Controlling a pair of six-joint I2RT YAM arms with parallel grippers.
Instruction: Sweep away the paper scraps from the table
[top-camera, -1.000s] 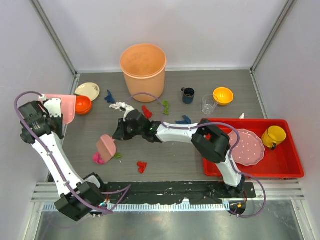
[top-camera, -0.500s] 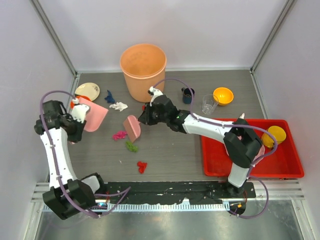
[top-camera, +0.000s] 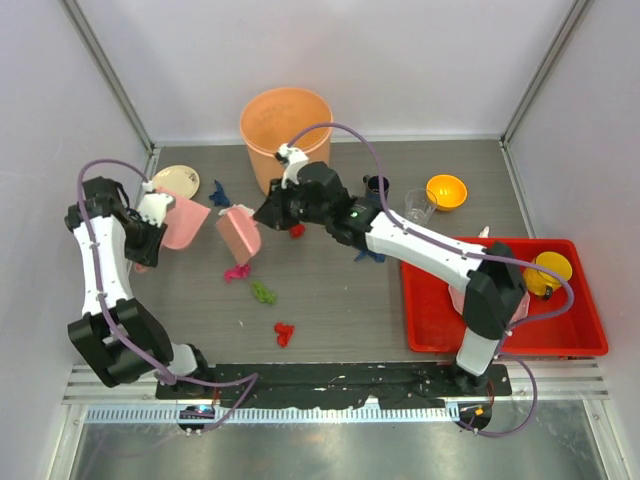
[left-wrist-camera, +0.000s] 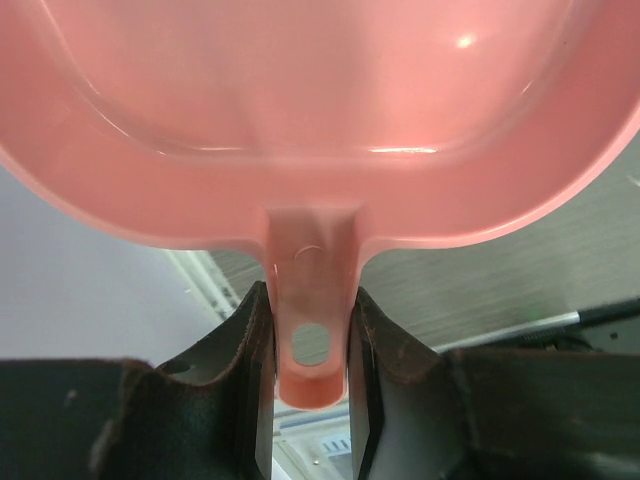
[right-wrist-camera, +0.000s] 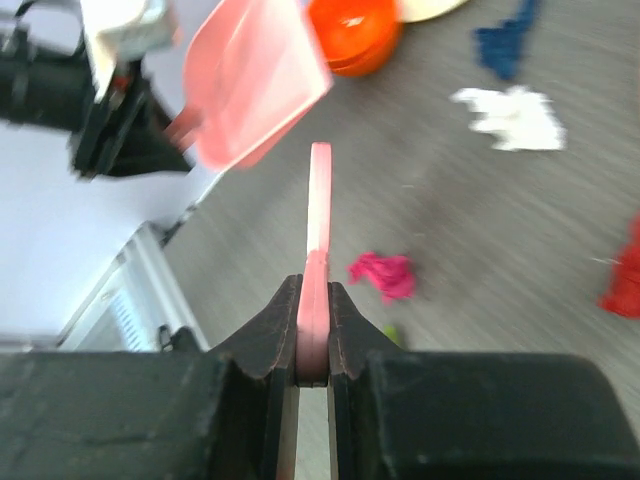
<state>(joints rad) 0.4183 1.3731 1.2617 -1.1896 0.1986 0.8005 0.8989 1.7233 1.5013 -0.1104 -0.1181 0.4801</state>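
From above, the paper scraps (top-camera: 237, 271) lie scattered over the centre-left of the table (top-camera: 340, 310). They are light, crumpled bits, likely to skid or roll, so better pushed than pinched. In the left wrist view, the left gripper (left-wrist-camera: 310, 345) clamps the pink dustpan (left-wrist-camera: 320, 120) by its handle. In the right wrist view, the right gripper (right-wrist-camera: 313, 330) pinches a thin pink scraper (right-wrist-camera: 320, 200), with a magenta scrap just to its right.

No readable text, no labels, brands, numbers or signs in any view

Pink dustpan (top-camera: 183, 222) and pink scraper (top-camera: 238, 234) at my left; orange bucket (top-camera: 272, 122), dark mug (top-camera: 378, 185), clear glass (top-camera: 418, 208), orange bowl (top-camera: 446, 190) behind; yellow mug (top-camera: 548, 272) in the red tray (top-camera: 500, 345).
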